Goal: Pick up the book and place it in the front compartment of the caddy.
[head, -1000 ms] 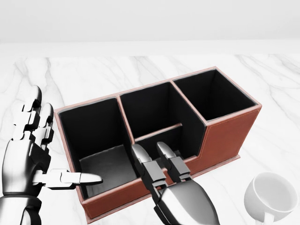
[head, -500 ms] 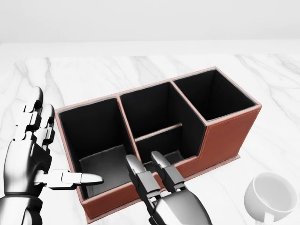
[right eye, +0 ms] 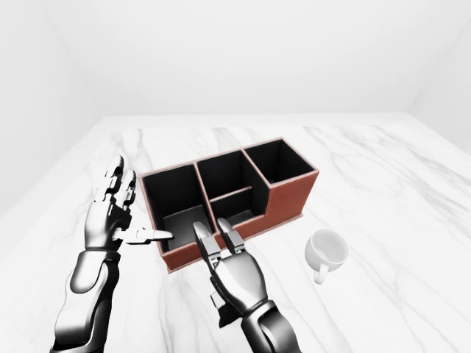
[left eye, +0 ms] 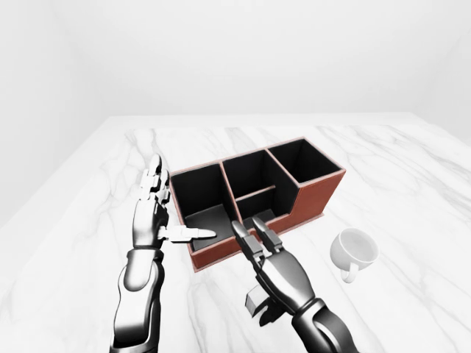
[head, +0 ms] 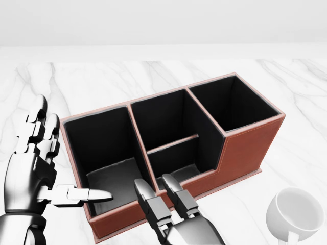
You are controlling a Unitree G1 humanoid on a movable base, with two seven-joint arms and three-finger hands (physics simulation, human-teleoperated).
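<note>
The brown caddy (head: 245,153) with black insides stands on the marble table at the middle of the head view. Nothing lies on the dark grey floor of the caddy's lower-left compartment. My left hand (head: 56,158) is open at the caddy's left wall, fingers up, thumb reaching over the rim above that floor. My right hand (head: 161,193) is open and empty at the bottom of the view, fingertips (head: 144,188) against the caddy's near wall. Neither hand holds anything.
A white mug (head: 296,212) stands at the lower right, right of the caddy. The marble table (left eye: 383,162) stretches around the caddy, with its left edge (left eye: 70,165) showing in the left-eye view. White walls lie beyond.
My right hand has drawn back toward the bottom of the head view, away from the caddy's low middle compartment. The left hand and the caddy have not moved.
</note>
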